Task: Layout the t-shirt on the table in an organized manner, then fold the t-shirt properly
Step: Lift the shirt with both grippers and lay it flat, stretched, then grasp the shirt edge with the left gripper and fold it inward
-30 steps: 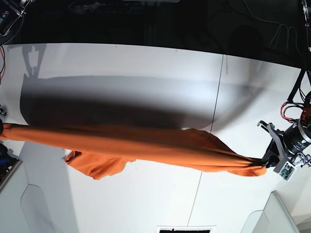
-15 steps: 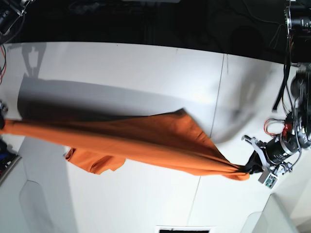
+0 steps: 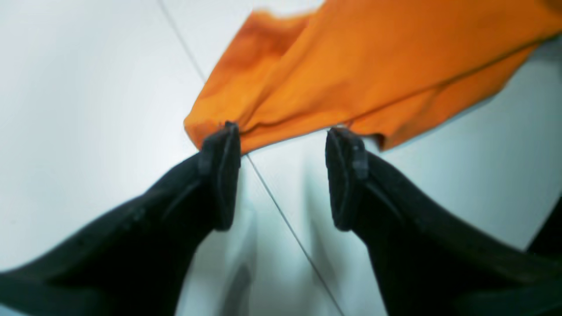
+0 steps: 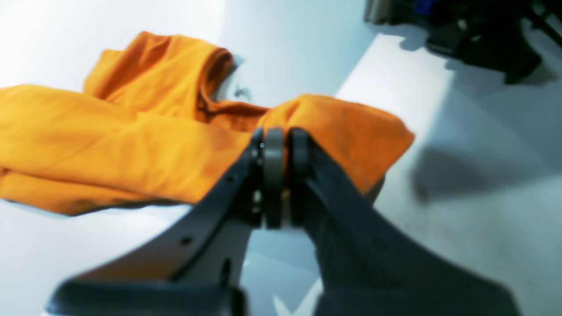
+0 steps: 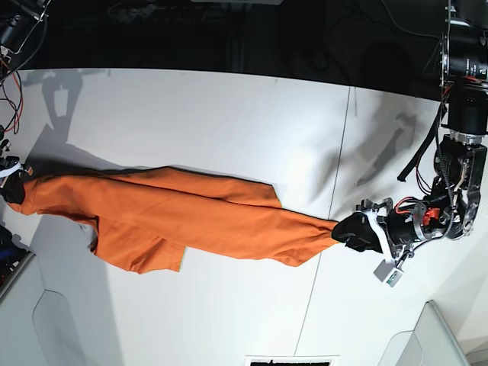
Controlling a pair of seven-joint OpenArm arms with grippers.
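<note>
The orange t-shirt (image 5: 191, 217) lies in a long rumpled band across the white table (image 5: 229, 114), running from the left edge to near the dark seam. In the base view my left gripper (image 5: 352, 231) sits at the shirt's right end. The left wrist view shows that gripper (image 3: 283, 131) open, with the t-shirt's (image 3: 351, 74) corner lying just beyond the fingertips and nothing between them. At the table's left edge my right gripper (image 5: 11, 187) holds the other end. Seen from the right wrist, this gripper (image 4: 279, 136) is shut on a bunched fold of the t-shirt (image 4: 109, 145).
A thin dark seam (image 5: 343, 152) crosses the table on the right. Pale panels sit at the front left (image 5: 46, 320) and front right (image 5: 438, 335) corners. Cables and dark equipment (image 4: 483, 30) crowd the table's left side, beyond its edge.
The shirt, held stretched above the table before, now rests on it. My left gripper moved inward, opened and let go of the shirt's end. The right gripper kept its grip.
</note>
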